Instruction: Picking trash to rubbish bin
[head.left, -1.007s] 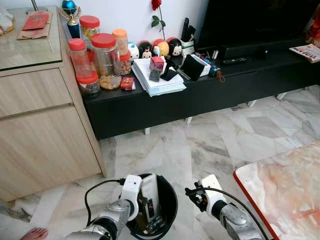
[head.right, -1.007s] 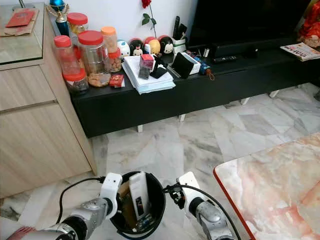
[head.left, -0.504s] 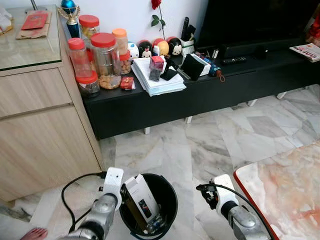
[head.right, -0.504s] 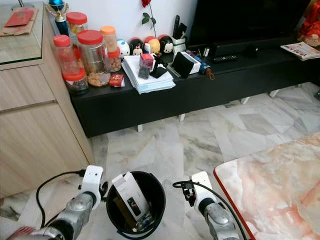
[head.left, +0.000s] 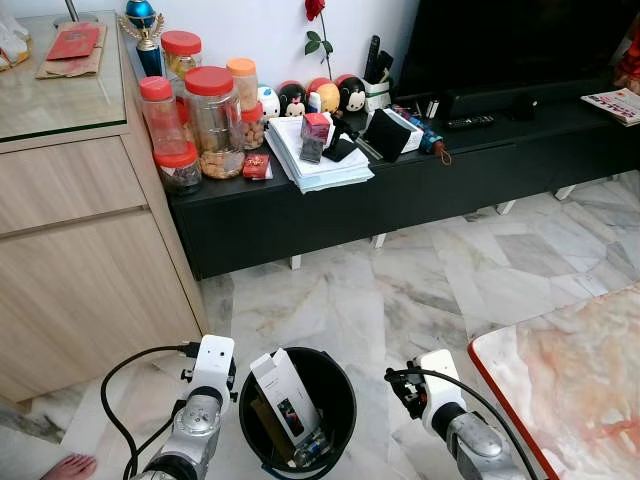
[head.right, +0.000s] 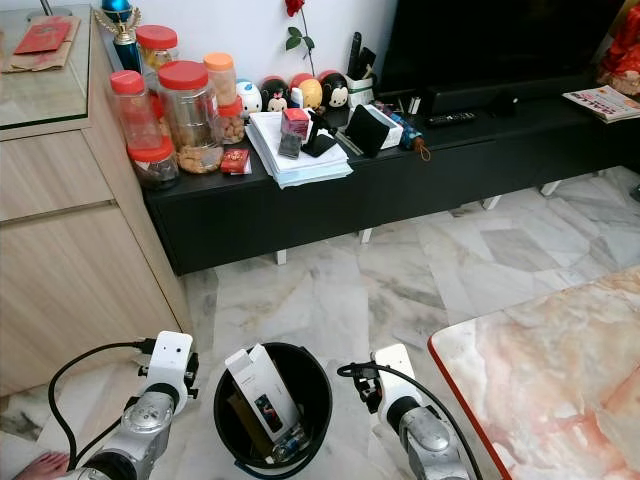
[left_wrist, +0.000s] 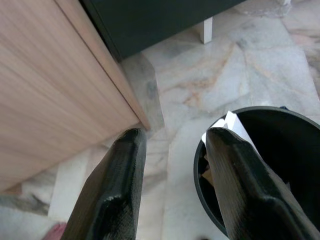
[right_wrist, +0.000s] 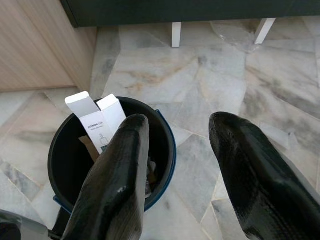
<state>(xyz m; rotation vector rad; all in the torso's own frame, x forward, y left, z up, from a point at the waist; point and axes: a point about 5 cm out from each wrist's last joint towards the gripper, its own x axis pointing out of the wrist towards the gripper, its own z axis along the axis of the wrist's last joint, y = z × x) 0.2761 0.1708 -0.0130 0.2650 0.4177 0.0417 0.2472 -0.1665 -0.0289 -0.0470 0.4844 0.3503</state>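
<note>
A: What has changed over the last second?

B: The left end effector (left_wrist: 172, 187) was down inside the black bin (head.left: 340, 385) with the white carton (head.left: 285, 398). It has since drawn out to the bin's left, fingers (left_wrist: 112, 195) apart and holding nothing. The carton stands tilted in the bin, its open flap above the rim, leaning toward the left side.

A: And the other arm?

B: The right end effector (right_wrist: 177, 175) sits just right of the bin, shifted only slightly, fingers (right_wrist: 117, 185) spread and empty.

A: Anything hard to make out?

B: The head views cut off both arms at the lower edge. What lies under the carton is dark, some small scraps I cannot identify. The marble worktop (head.left: 560, 380) is cropped at the lower right corner, and a person's toes (head.left: 68, 466) barely show at the lower left. The small items on the black TV console (head.left: 300, 215) beside the red-lidded jars (head.left: 205, 120) are too small to name.
</note>
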